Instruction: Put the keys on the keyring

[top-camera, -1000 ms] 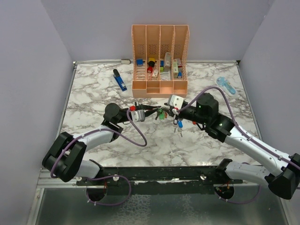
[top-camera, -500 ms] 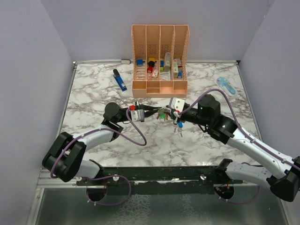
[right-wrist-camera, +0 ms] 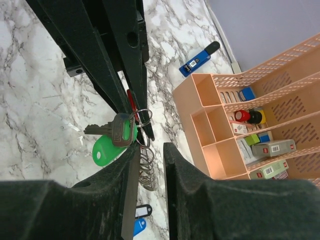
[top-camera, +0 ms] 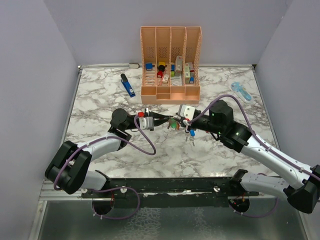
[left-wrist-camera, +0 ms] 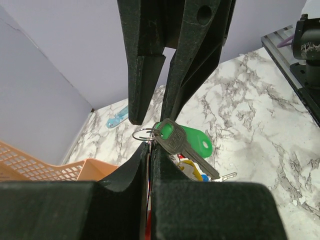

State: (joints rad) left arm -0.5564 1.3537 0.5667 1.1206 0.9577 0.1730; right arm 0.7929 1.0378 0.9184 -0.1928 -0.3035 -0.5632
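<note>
Centrally, over a grey-veined marble table (top-camera: 100, 100) enclosed by plain lilac walls (top-camera: 100, 30): left gripper (left-wrist-camera: 150, 146), fingers pressed together on the red keyring (right-wrist-camera: 131, 102); right gripper (right-wrist-camera: 150, 148), fingers apart. Bunched keys (left-wrist-camera: 182, 145), green tag foremost, hang on a wire ring (right-wrist-camera: 143, 118) just off both sets of fingertips, with a peach organizer (top-camera: 171, 92) beyond them.
</note>
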